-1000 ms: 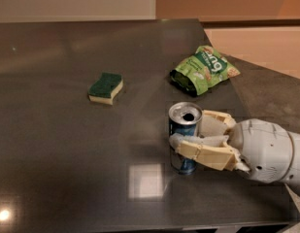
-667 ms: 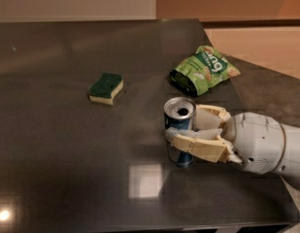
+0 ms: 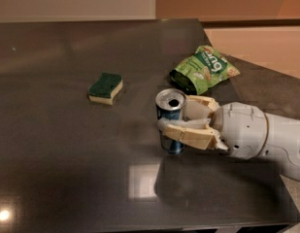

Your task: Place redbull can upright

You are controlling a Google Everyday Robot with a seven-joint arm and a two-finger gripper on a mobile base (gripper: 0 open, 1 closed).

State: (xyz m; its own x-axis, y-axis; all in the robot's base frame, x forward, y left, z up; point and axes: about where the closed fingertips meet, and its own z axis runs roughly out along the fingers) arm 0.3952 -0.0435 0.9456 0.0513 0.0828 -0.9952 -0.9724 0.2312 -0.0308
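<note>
Your gripper grips one can, which stands upright on the table between its two fingers. One green bag lies just beyond the far finger. One sponge sits well past the fingertips.

The robot's single arm reaches in low from the right edge of the camera view. Its white, rounded wrist housing lies almost level. At the end of the arm the two-finger gripper points left, with its tan fingers set one nearer the camera and one farther back. The near finger crosses the front of the upright redbull can, and the far finger runs behind its upper part. Both fingers press against the can, clasping it between them.
</note>
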